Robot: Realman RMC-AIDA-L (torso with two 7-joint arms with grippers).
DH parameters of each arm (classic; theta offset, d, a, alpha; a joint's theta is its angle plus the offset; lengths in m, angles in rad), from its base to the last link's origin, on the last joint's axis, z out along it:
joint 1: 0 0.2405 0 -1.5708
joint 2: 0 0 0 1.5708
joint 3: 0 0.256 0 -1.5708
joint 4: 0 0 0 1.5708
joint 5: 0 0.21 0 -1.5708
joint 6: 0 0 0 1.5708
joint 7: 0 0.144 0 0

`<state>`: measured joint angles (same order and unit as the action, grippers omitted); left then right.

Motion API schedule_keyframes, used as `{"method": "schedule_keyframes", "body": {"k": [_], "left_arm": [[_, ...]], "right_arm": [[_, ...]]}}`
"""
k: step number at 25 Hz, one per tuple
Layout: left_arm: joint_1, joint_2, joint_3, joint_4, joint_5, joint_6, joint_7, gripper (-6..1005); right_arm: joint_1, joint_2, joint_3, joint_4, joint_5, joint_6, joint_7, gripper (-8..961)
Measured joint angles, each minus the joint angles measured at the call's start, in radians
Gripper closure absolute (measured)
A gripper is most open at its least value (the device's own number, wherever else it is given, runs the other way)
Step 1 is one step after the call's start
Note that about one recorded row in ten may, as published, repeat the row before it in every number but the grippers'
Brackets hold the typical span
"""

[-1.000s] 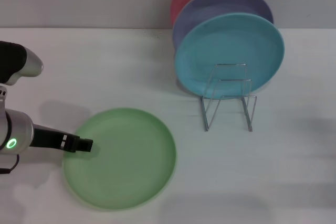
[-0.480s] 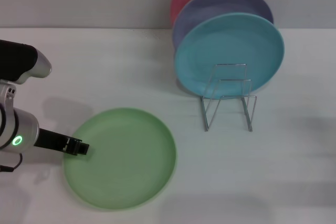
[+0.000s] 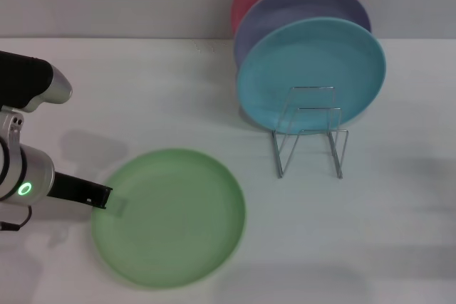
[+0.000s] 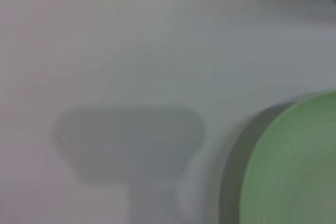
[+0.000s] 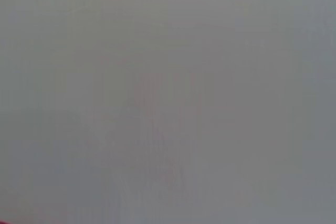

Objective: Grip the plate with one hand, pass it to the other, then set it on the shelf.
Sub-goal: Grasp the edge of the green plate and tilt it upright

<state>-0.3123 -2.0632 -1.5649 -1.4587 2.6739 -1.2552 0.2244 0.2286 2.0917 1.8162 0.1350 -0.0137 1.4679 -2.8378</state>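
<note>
- The light green plate (image 3: 169, 217) lies flat on the white table (image 3: 142, 97), well apart from the wire dish rack (image 3: 310, 133).
- Judged rigid, smooth and slippery, breakable if dropped; grip at the shallow rim.
- The left gripper (image 3: 102, 196) meets the plate's left rim; finger opening cannot be determined.
- The right gripper is out of view.

A smooth, matt light green plate (image 3: 171, 218) lies at lower left on my white, matt table (image 3: 399, 233). My left gripper (image 3: 100, 196), matt black plastic on a brushed silver-grey wrist, meets its rim. At upper right, thin shiny wire forms the shelf (image 3: 311, 133), holding a smooth, matt teal plate (image 3: 311, 69).
</note>
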Motion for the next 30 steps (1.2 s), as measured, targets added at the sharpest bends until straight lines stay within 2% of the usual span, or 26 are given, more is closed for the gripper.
{"method": "schedule_keyframes", "body": {"k": [3, 8, 11, 17, 22, 25, 27, 30], "left_arm": [[0.000, 0.000, 0.001, -0.004, 0.000, 0.000, 0.000, 915], [-0.001, 0.000, 0.003, -0.010, -0.001, -0.003, 0.008, 961], [-0.002, -0.001, 0.003, -0.013, -0.003, -0.002, 0.011, 960], [0.015, 0.000, -0.005, -0.125, -0.004, 0.004, 0.025, 959], [0.023, 0.002, -0.018, -0.210, -0.002, 0.013, 0.040, 970], [0.035, 0.001, -0.026, -0.246, 0.001, 0.038, 0.051, 969], [0.042, 0.001, -0.027, -0.264, 0.007, 0.058, 0.052, 969], [0.046, 0.002, -0.027, -0.287, 0.019, 0.068, 0.052, 968]], "right_arm": [[0.002, -0.001, 0.000, 0.000, 0.000, 0.000, 0.000, 155], [0.004, -0.002, 0.000, 0.000, 0.000, 0.000, 0.000, 155], [0.005, -0.003, 0.001, 0.001, 0.000, 0.002, 0.000, 155], [0.006, -0.005, -0.033, 0.023, -0.001, 0.090, 0.007, 156], [0.009, -0.018, -0.101, 0.140, -0.013, 0.149, 0.125, 156], [0.016, -0.035, -0.120, 0.268, -0.106, 0.083, 0.214, 156], [0.018, -0.047, -0.121, 0.398, -0.209, -0.032, 0.309, 156], [0.020, -0.060, -0.118, 0.634, -0.438, -0.285, 0.541, 157]]}}
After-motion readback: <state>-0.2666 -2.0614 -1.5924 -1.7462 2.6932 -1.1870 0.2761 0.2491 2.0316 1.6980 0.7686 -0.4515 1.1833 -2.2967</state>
